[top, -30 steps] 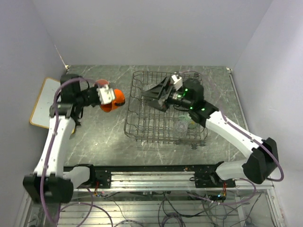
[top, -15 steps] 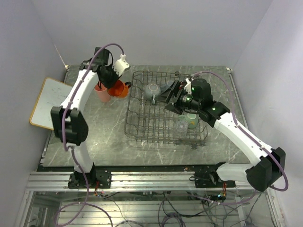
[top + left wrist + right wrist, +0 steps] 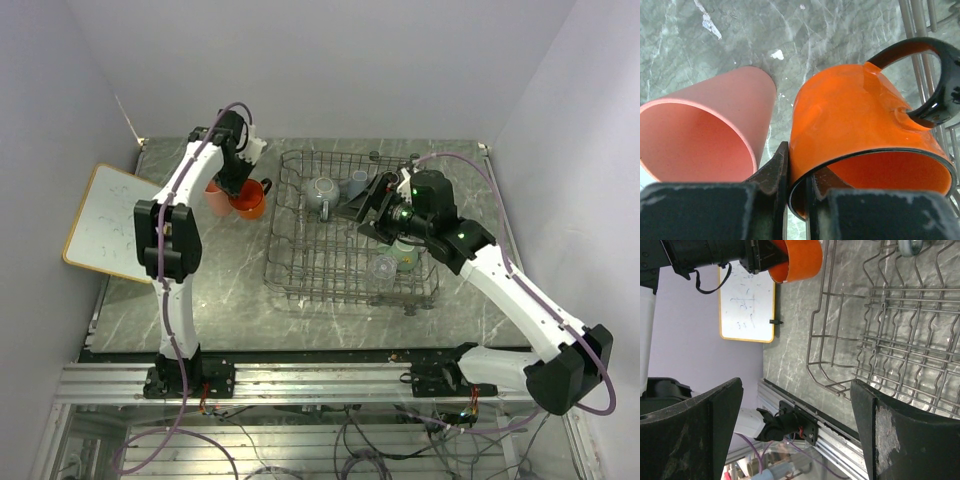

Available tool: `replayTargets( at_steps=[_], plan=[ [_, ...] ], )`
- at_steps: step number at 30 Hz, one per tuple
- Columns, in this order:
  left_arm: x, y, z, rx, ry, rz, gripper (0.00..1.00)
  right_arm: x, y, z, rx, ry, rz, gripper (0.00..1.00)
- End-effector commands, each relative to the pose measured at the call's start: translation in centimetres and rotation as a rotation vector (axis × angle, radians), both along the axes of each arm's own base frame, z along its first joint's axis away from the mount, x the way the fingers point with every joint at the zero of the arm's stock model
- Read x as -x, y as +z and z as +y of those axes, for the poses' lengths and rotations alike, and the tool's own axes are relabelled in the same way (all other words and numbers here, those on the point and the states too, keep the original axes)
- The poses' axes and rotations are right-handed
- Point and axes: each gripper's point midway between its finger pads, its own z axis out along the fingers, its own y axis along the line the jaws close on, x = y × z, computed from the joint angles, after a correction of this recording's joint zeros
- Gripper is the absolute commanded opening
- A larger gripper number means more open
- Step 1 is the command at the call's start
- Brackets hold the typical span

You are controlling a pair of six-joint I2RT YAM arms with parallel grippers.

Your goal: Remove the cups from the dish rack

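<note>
My left gripper [image 3: 797, 167] is shut on the rim of the orange mug [image 3: 860, 115], one finger inside and one outside. The mug hangs upright, close beside the pink tumbler [image 3: 715, 130] standing on the table. In the top view the orange mug [image 3: 248, 199] and the tumbler [image 3: 213, 196] are left of the dish rack [image 3: 300, 262]. The rack holds two grey mugs [image 3: 322, 192] [image 3: 357, 183], a clear glass [image 3: 383, 266] and a mint-green mug [image 3: 406, 256]. My right gripper [image 3: 375, 207] hovers open over the rack's middle, holding nothing.
A white board with a wooden frame [image 3: 105, 222] lies at the table's left edge. The left arm [image 3: 190, 175] stretches far back along the left side. The rack's wire side [image 3: 920, 30] runs just right of the orange mug.
The left arm has swung the orange mug back and down beside the pink tumbler. The right gripper has drawn to the right across the rack, still open.
</note>
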Motion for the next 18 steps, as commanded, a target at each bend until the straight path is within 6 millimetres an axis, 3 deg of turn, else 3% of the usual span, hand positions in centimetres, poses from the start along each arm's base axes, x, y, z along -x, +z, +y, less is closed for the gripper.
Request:
replayTargets(
  at_steps=[1,8,18],
  plan=[
    [-1.2,1.0,-1.1,-0.016,0.036,-0.071,0.07,0.2,0.0,-0.9,0.014,-0.024,-0.011,0.88],
    [-1.8,-0.7,-1.8,-0.093,0.014,-0.08,0.07,0.4,0.1,-0.9,0.01,-0.019,-0.012,0.88],
    [-3.5,-2.6,-0.5,-0.134,0.011,-0.065,0.07,0.8,-0.2,-1.0,0.009,-0.014,-0.005,0.88]
  ],
)
